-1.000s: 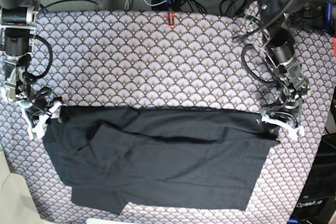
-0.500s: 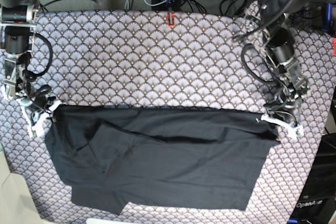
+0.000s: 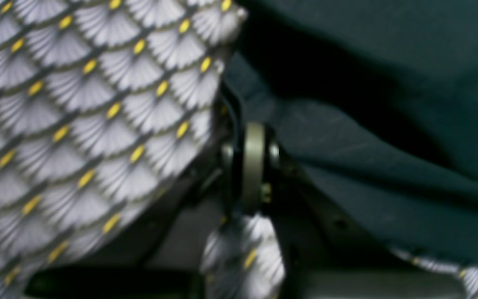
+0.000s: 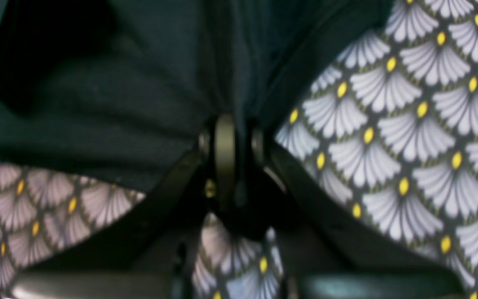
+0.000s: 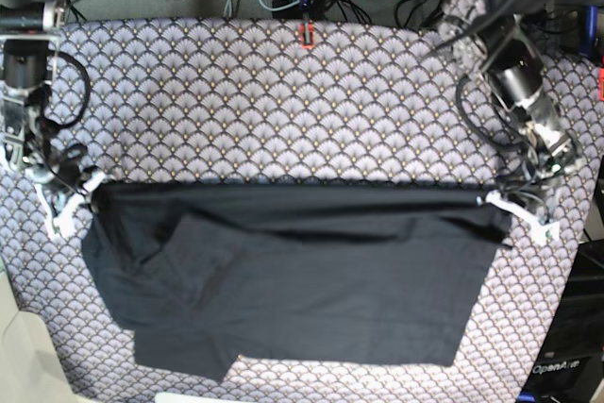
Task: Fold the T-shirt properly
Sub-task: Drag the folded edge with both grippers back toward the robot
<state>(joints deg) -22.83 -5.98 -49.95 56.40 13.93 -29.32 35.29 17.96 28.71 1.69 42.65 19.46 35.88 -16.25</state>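
The plain black, wrinkled cloth T-shirt [image 5: 293,276] is lying spread across the near half of the grey scallop-print tablecloth [image 5: 283,101]. The left gripper [image 5: 519,212] is pinching 1 far corner between closed jaws. The right gripper [image 5: 68,203] is clamping the opposite far corner, cloth bunching between its jaws.

"OpenArm" on arm base [image 5: 561,367] (partly cut).
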